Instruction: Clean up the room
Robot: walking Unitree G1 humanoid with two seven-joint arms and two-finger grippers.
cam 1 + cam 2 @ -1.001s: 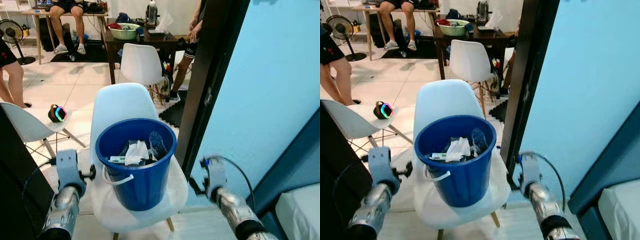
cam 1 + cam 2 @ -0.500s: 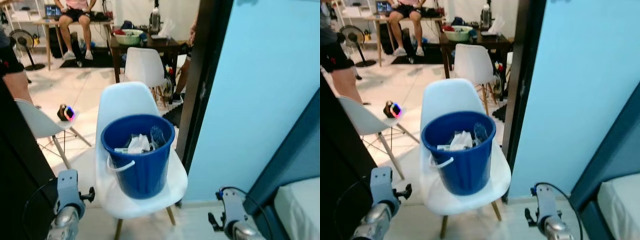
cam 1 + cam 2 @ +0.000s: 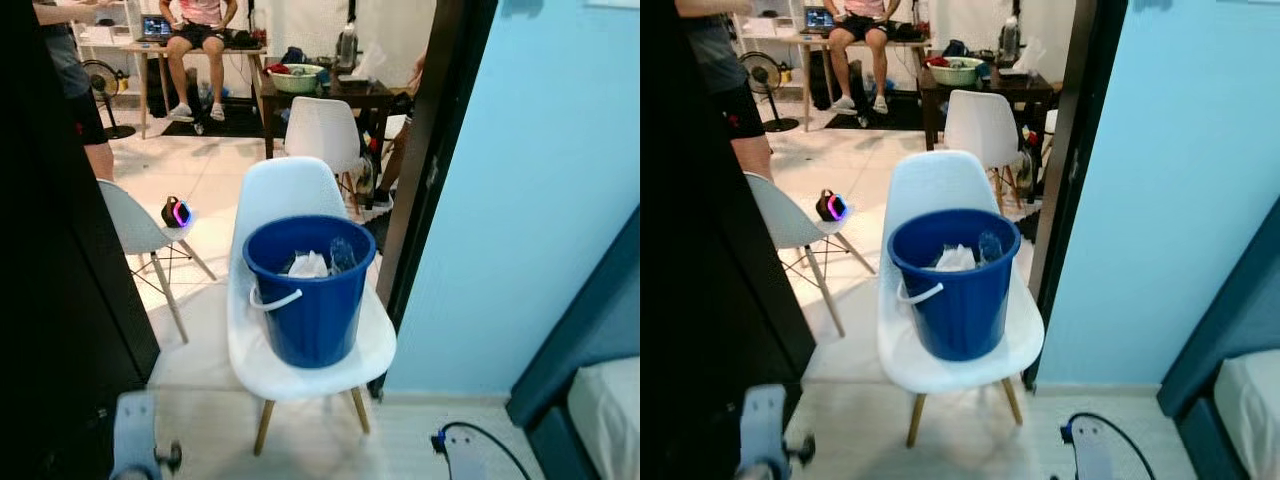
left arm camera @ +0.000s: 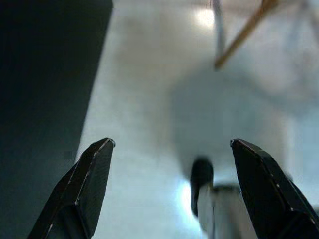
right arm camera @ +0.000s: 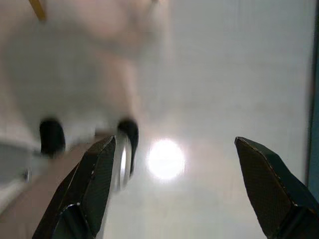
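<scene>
Blue bucket (image 3: 312,290) of rubbish on white chair (image 3: 300,350), left end effector (image 4: 169,191) and right end effector (image 5: 172,191) both spread wide, empty, above pale floor (image 3: 310,450)

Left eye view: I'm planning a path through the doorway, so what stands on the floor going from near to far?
Blue bucket on the nearest white chair → second white chair → dark table with a green basket → seated person.

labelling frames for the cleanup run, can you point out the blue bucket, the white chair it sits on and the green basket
blue bucket (image 3: 318,320): left eye view, front wall.
white chair (image 3: 283,190): left eye view, bare backrest above the bucket.
green basket (image 3: 954,74): right eye view, side wall, on the dark table.
</scene>
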